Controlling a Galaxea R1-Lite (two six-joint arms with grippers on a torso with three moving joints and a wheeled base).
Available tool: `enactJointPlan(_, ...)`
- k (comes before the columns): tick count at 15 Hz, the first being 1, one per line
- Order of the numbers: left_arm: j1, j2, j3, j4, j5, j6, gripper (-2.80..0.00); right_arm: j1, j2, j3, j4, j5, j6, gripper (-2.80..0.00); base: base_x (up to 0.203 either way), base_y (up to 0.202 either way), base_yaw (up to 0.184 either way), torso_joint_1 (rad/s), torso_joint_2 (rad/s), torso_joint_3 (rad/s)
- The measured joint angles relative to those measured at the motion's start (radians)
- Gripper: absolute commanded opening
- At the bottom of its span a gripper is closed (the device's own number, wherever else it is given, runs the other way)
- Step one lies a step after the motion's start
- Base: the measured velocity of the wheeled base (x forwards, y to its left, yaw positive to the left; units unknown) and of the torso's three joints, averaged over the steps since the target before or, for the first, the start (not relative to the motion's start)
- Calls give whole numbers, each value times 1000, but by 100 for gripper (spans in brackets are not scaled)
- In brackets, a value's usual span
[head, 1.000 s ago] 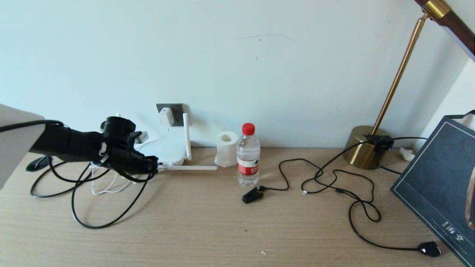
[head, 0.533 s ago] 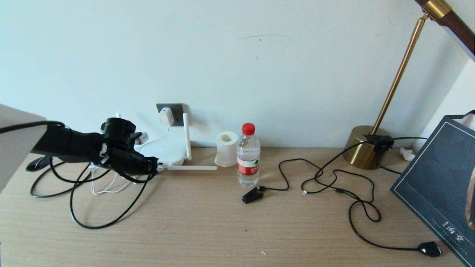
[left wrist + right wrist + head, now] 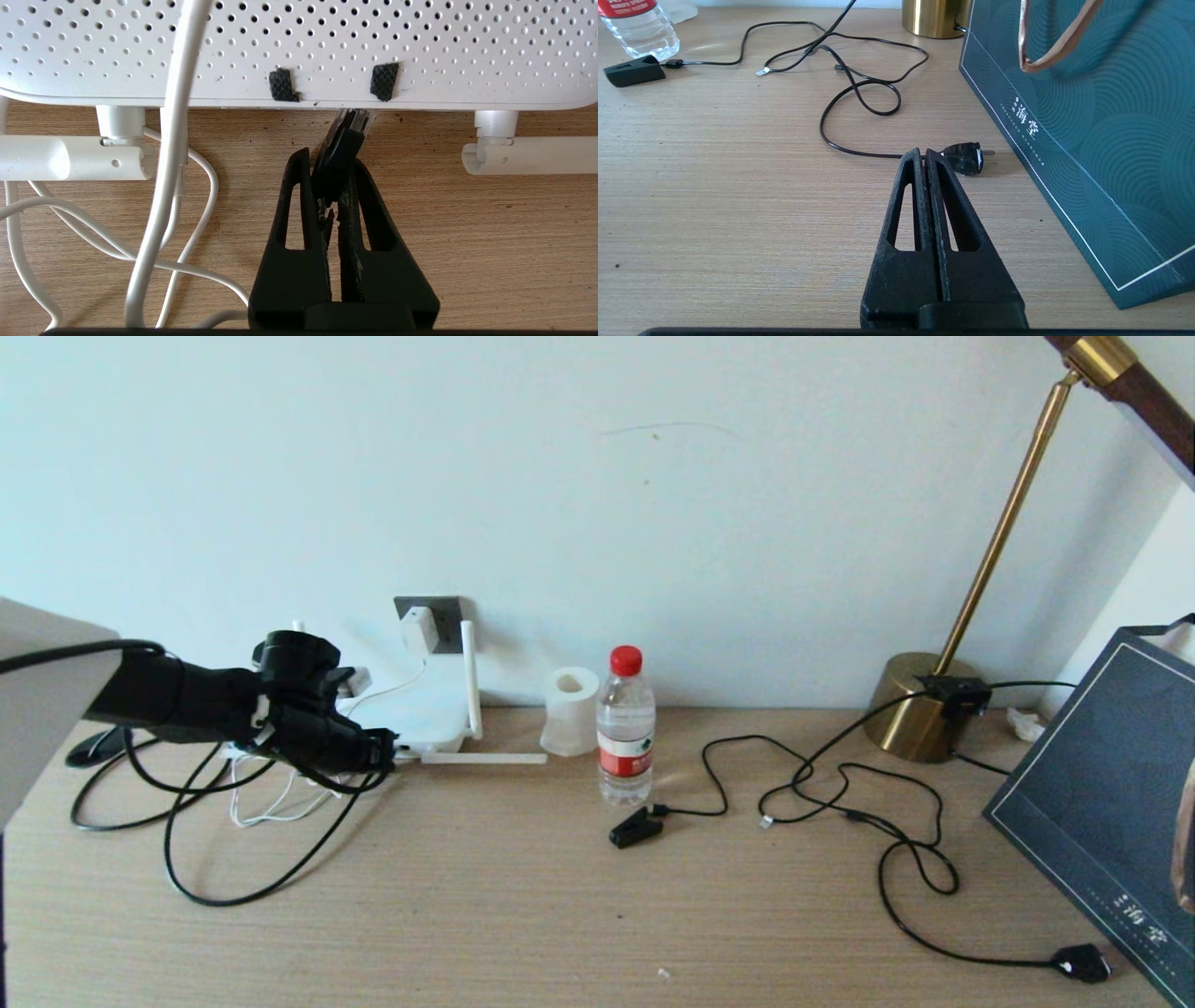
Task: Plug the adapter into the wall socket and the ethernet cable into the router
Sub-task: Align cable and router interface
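Head view: one router (image 3: 420, 714), one adapter (image 3: 417, 630) seated on the one wall socket (image 3: 446, 610), one water bottle (image 3: 625, 728), one paper roll (image 3: 570, 710), one brass lamp (image 3: 920, 705), one dark gift bag (image 3: 1111, 793). The table (image 3: 560, 896) also carries several black cords; a thin white cord (image 3: 271, 803) lies just below the left gripper (image 3: 378, 754).

Only the left wrist view shows the contact: two stick antennas lie flat on either side of the fingers (image 3: 299, 196), and the ethernet cable (image 3: 338, 156) sits between them, black boot clamped, clear tip tilted and touching the router's edge just ahead of the fingertips. Whether the tip has entered a port cannot be told. From the head view this contact is hidden behind the gripper.

Only the right wrist view shows the right gripper (image 3: 924, 156): fingers pressed together, holding nothing, above the table. A flat black plug (image 3: 966, 158) lies just beyond the tips, beside the bag.
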Motion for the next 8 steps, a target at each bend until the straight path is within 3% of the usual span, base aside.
enactJointPlan(8, -23, 4, -4, -2, 15, -3, -280, 0, 0, 0, 0, 0, -1, -280, 0, 0, 0, 0, 0, 0)
